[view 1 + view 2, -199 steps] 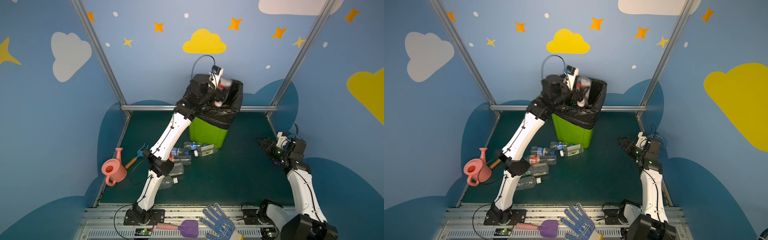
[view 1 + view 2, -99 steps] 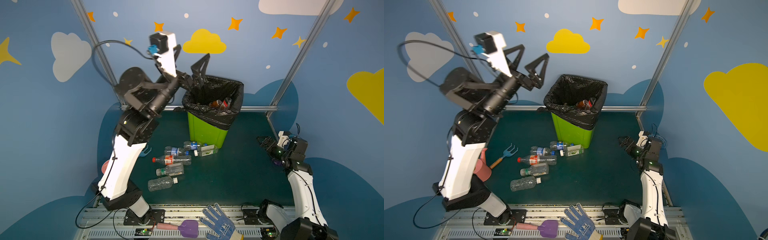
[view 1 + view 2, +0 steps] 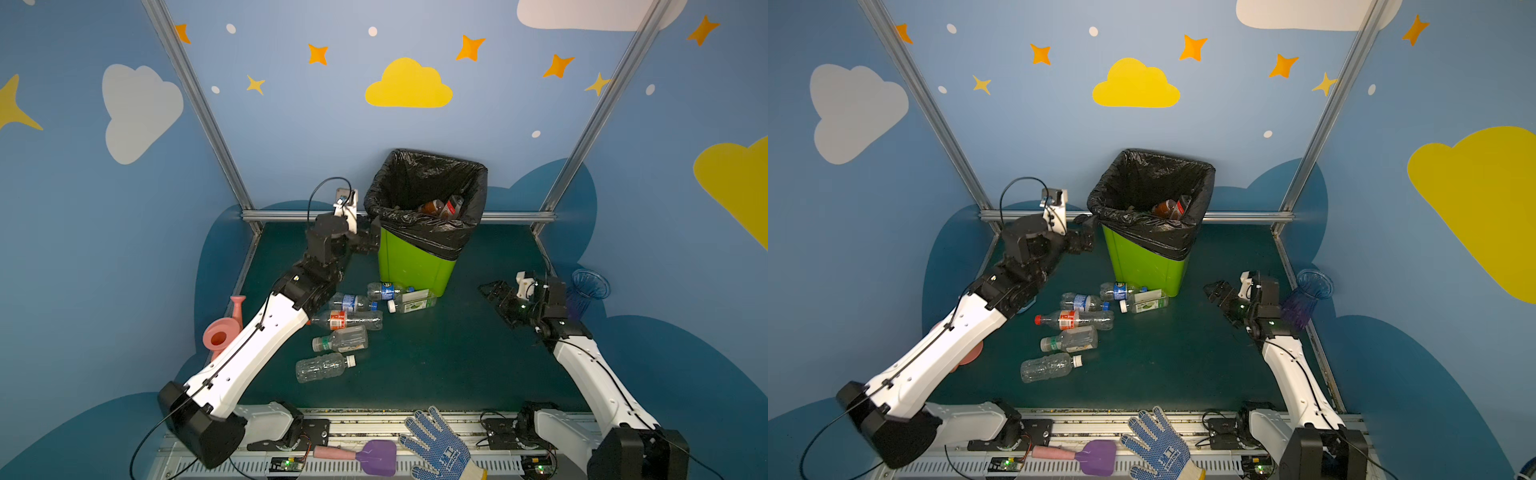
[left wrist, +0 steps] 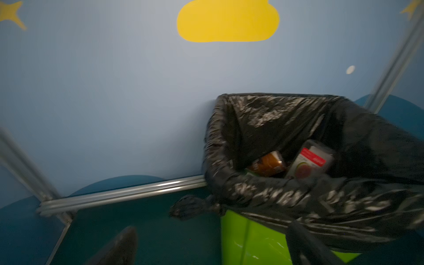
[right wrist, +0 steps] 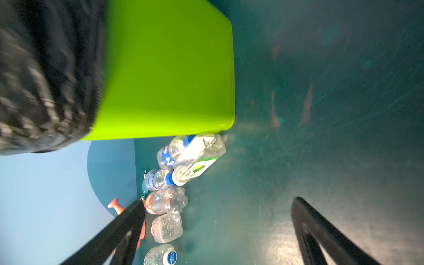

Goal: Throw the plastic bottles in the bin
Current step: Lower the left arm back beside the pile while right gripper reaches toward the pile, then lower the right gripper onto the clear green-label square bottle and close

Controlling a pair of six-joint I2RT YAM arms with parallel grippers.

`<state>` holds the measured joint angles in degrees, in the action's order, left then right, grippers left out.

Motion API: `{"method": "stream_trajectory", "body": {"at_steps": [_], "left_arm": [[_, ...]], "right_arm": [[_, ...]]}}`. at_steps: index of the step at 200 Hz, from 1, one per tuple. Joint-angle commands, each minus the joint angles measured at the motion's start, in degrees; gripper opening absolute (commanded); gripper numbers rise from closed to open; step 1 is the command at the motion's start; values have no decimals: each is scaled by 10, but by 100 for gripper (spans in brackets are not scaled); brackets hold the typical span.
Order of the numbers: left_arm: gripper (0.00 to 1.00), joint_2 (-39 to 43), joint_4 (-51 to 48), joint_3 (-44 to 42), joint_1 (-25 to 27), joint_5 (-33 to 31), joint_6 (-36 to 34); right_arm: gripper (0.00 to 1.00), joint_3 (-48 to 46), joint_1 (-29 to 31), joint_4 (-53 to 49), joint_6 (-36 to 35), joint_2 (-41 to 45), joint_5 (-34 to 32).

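Near the middle of the far edge of the desk (image 3: 457, 353), upright: the bin (image 3: 411, 266), lime green, lined with a crinkly black bag (image 3: 419, 235) folded over the rim. Inside, toward its right wall, a brown bottle (image 3: 432, 205) and a red-labelled bottle (image 3: 453, 206) side by side, touching.

Six more plastic bottles on their sides on the desk, in front of the bin and trailing toward the near left corner. Closest to the bin's foot: a dark-blue-labelled bottle (image 3: 384, 290) and a flat-sided bottle (image 3: 413, 301) with a white-and-green label, lying against each other. Next, a pale-blue-labelled bottle (image 3: 351, 302), a red-capped bottle (image 3: 1073, 320) and a green-capped bottle (image 3: 340, 338), bunched close. Nearest the near edge, a little apart — a clear white-capped bottle (image 3: 324, 366).

Raised beside the bin's left wall, just under the bag's fold: the left gripper (image 3: 369, 237), fingers spread wide, holding nothing. Touching the bag or not, impossible to tell through the blur.

Low near the right edge, well apart from the bin and pointed toward it: the right gripper (image 3: 494, 295), fingers likewise spread, empty.

At the left edge, half behind the left arm, a pink watering can (image 3: 222, 332). At the right edge, behind the right wrist, a blue ribbed vase (image 3: 588, 291). On the rail along the near edge, a blue dotted glove (image 3: 436, 444) and a purple scoop (image 3: 376, 457).
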<state>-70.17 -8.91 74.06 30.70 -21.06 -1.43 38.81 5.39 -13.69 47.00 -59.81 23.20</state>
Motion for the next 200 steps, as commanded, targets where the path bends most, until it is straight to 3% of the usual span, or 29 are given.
{"method": "stream_trajectory", "body": {"at_steps": [1,40,82,122,200], "left_arm": [[100,75,8,-55,-20,-67,75],[100,152,-40,-206,-48,-95,193],[100,201,-72,-313,-55,-91,273],[100,225,-79,-367,-56,-67,304],[100,269,-101,-407,-57,-74,301]], "right_arm": [[98,-23,65,42,91,-9,-76],[98,-9,187,58,155,-55,-167],[98,65,268,49,180,-157,-199],[98,151,302,-1,198,-255,-240],[98,258,320,-75,257,-387,-283]]}}
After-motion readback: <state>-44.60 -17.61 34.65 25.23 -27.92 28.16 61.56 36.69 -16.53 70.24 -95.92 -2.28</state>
